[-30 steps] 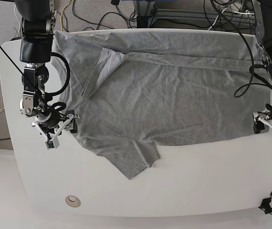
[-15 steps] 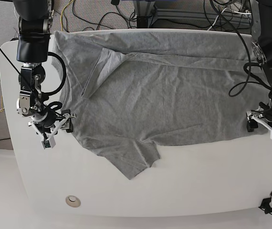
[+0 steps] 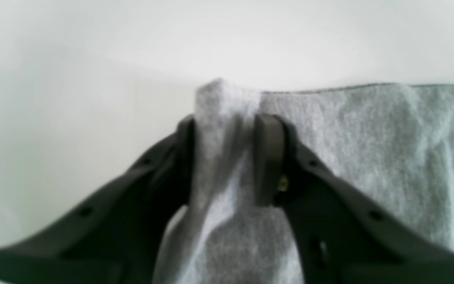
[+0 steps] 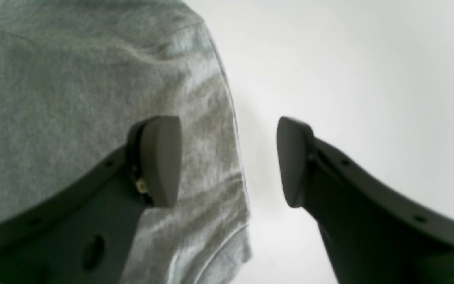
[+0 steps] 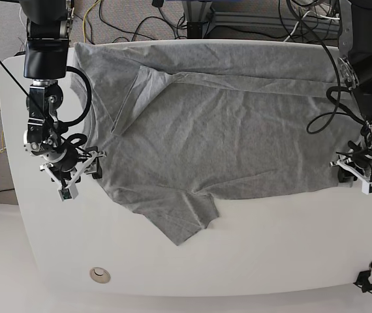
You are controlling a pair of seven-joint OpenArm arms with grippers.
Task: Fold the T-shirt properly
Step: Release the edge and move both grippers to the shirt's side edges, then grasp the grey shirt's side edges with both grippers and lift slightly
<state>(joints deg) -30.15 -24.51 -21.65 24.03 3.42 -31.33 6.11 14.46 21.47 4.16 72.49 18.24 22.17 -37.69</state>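
The grey T-shirt (image 5: 218, 124) lies spread on the white table (image 5: 271, 254). The left gripper (image 3: 223, 157) pinches a bunched hem corner; the right gripper (image 4: 229, 161) straddles the opposite edge, jaws apart, holding nothing. Lifting now would likely drag the shirt lopsided.

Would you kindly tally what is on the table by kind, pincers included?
T-shirt: 1
Pincers: 2, the left pincer pinching a T-shirt corner, the right pincer open astride its edge
Round fittings in the table: 2
Total: 5
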